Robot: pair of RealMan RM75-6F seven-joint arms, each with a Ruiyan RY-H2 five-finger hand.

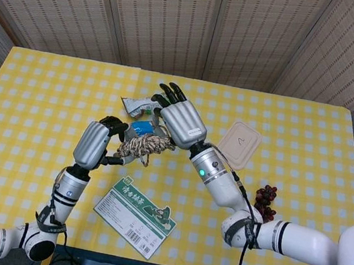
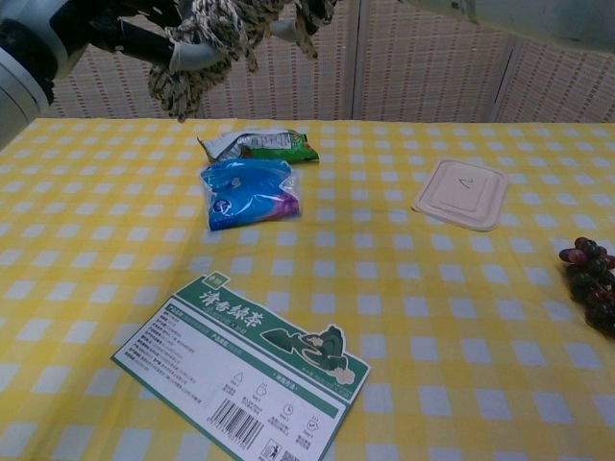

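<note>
Held rope bundle (image 1: pixel 145 145) aloft between left hand (image 1: pixel 97 144) and right hand (image 1: pixel 182 122), both gripping, clear of snack bags (image 2: pixel 252 178) on tabletop (image 2: pixel 461 288).

Blue packet (image 2: pixel 248 192) and green packet (image 2: pixel 261 145) lay directly beneath the raised rope bundle (image 1: pixel 145 145). Tea box (image 2: pixel 240 373) blocked the near side. Beige lid (image 2: pixel 461 193) and grapes (image 2: pixel 590 285) occupied the right. Left cloth (image 2: pixel 67 250) lay open.

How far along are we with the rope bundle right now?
Done: the rope bundle is off the table, up above the blue pouch. In hand: the left hand grips one end and the right hand is at the other, though its grip is hidden. Left: the bundle has not been set down anywhere.
</note>
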